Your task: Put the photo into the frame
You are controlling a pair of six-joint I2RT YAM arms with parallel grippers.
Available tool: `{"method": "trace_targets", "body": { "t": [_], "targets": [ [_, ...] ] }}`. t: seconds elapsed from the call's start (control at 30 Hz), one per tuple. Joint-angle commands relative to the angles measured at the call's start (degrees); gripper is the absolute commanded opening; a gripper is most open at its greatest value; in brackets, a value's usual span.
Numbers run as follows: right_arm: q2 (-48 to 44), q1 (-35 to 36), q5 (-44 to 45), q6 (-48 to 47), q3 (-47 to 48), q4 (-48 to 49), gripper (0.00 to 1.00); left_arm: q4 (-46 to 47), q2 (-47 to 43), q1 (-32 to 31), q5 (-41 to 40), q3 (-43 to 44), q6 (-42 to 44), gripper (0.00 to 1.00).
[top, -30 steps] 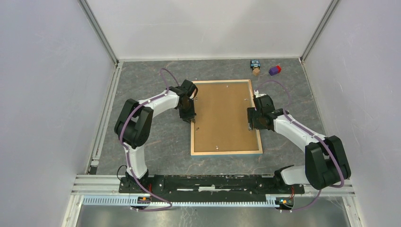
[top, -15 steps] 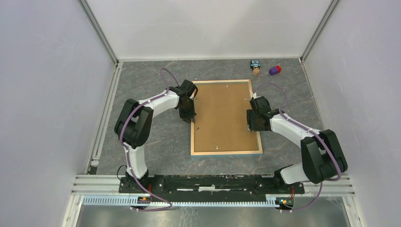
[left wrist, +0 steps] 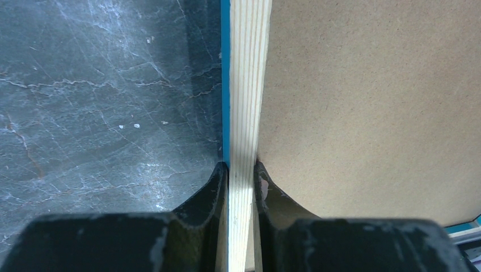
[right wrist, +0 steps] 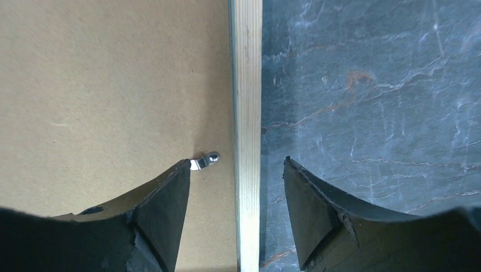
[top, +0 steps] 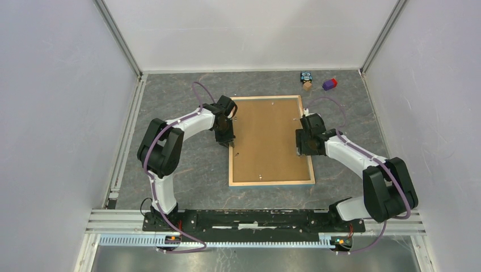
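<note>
The frame [top: 243,184] lies face down in the middle of the table, its pale wood border up, with a brown hardboard sheet [top: 266,139] set in it. The photo is hidden. My left gripper [top: 230,143] is shut on the frame's left border [left wrist: 245,85], one finger on each side of the wood strip. My right gripper [top: 302,148] is open and straddles the frame's right border [right wrist: 248,85]; one finger [right wrist: 161,209] is over the hardboard beside a small metal clip [right wrist: 205,161], the other is over the table.
A small wooden figure [top: 307,80] and a purple block with a red end [top: 329,84] lie at the back right. White walls enclose the grey marbled table [top: 187,164] on three sides. A rail [top: 255,218] runs along the near edge.
My right gripper has come down slightly over the frame's right border. The left gripper and the frame have not moved.
</note>
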Motion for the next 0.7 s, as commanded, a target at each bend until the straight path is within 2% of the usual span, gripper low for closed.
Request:
{"method": "trace_targets", "body": {
  "t": [0.0, 0.17, 0.67],
  "targets": [
    [0.18, 0.0, 3.25, 2.41, 4.43, -0.95, 0.67, -1.99, 0.06, 0.14, -0.46, 0.96, 0.61, 0.02],
    [3.13, 0.01, 2.82, 3.4, 4.43, -0.55, 0.65, -1.97, -0.12, 0.14, -0.72, 0.83, 0.56, 0.02],
    [3.08, 0.02, 1.67, 1.04, -1.02, 0.59, 0.62, -2.03, -0.06, 0.16, -1.52, 0.88, 0.67, 0.02]
  ]
}}
